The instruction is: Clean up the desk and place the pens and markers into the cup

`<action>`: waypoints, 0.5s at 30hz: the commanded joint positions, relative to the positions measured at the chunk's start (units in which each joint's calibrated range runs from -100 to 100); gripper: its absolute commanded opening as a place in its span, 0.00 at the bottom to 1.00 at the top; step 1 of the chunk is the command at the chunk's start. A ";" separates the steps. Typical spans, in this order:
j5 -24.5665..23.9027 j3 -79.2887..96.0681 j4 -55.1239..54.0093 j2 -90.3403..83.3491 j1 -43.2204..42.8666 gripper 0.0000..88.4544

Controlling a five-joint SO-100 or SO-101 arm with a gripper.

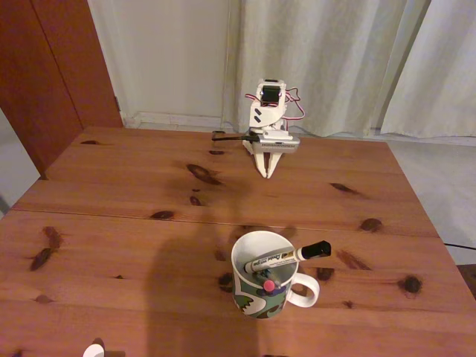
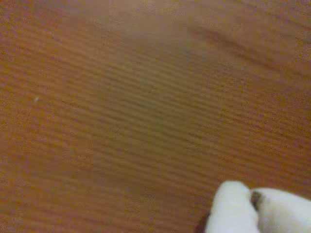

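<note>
Reddish-brown pine is pretty much the whole scene here, the desk [image 1: 134, 223] has dark knots scattered all over and a seam running across it in the fixed view. The cup [image 1: 256, 297] sits on the near half of the desk, a bit right of centre, handle sticking out to the right, white inside with a green and white pattern outside. There's a white-barrelled marker [image 1: 286, 257] lying slanted across the rim with its black cap poking out past the right edge, and something with a pink end [image 1: 268, 284] standing inside near the front wall. The arm is parked at the far edge of the desk, well apart from the cup, folded down with the gripper [image 1: 268, 174] pointing at the wood, fingertips pinched together into a point with nothing between them. In the wrist view you get blurry wood grain up close and the white fingers [image 2: 233, 208] coming in at the bottom right corner, pressed against each other. A small white thing [image 1: 94, 350] peeks in at the bottom left edge of the fixed view, can't tell what it is
</note>
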 commanded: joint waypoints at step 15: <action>0.04 0.74 0.67 -0.30 -0.32 0.02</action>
